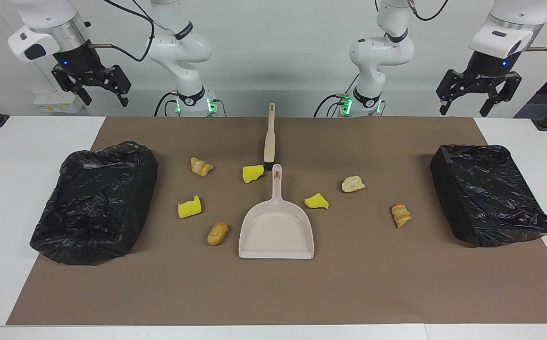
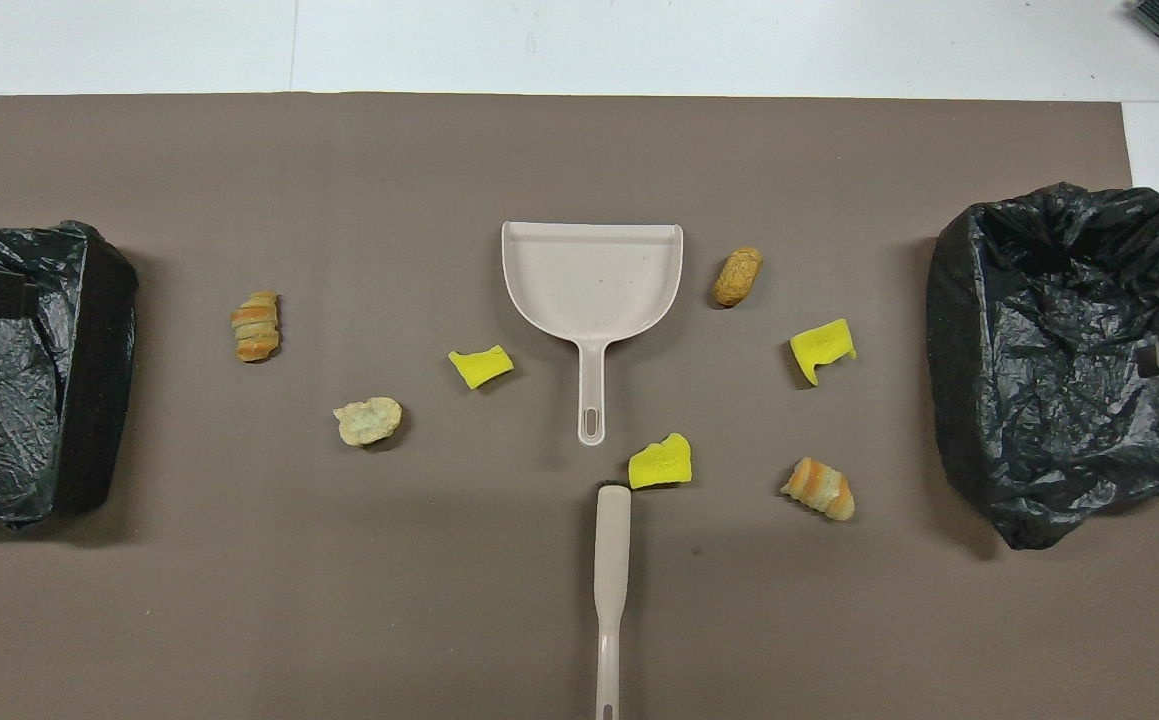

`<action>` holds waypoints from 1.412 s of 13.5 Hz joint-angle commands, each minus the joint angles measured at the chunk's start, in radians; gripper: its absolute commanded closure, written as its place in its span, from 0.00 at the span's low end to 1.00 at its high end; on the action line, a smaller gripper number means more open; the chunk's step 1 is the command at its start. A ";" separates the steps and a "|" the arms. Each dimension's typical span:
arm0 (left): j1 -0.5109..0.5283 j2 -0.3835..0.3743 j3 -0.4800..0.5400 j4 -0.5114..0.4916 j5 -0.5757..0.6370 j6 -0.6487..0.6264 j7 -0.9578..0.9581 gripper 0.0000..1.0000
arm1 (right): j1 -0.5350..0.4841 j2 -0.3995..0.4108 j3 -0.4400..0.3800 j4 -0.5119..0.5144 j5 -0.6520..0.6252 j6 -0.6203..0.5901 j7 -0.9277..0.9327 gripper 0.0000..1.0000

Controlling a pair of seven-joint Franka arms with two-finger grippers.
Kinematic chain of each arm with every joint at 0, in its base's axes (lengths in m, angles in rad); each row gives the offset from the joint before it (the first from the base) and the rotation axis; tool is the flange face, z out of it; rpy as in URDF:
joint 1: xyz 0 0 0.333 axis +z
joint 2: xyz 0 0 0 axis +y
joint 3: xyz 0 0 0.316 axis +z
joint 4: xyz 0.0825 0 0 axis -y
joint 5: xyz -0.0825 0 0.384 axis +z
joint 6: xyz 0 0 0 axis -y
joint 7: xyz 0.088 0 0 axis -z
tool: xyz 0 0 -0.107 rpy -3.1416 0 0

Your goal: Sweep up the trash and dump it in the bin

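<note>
Both arms wait raised: left tool (image 1: 477, 97) and right tool (image 1: 95, 87) spread, empty | trash (image 1: 253, 173) scattered around dustpan (image 1: 276, 231) | we grip brush (image 1: 269, 137) handle mid-length first.

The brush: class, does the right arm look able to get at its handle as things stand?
Probably yes. The brush lies bare on the mat, nothing on or over its handle, and the right gripper hangs open above the table edge.

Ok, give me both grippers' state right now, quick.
Left gripper: open, holding nothing, raised at its own end of the table, waiting.
Right gripper: open, holding nothing, raised at its own end of the table.
</note>
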 commanded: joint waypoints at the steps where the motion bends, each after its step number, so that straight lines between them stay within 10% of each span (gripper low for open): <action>1: 0.002 -0.007 0.003 0.004 -0.004 -0.019 0.002 0.00 | -0.001 -0.036 0.004 -0.053 0.006 0.000 0.058 0.00; 19: 0.000 -0.007 0.002 0.004 -0.004 -0.019 0.007 0.00 | 0.002 -0.070 0.010 -0.102 0.006 -0.023 0.050 0.00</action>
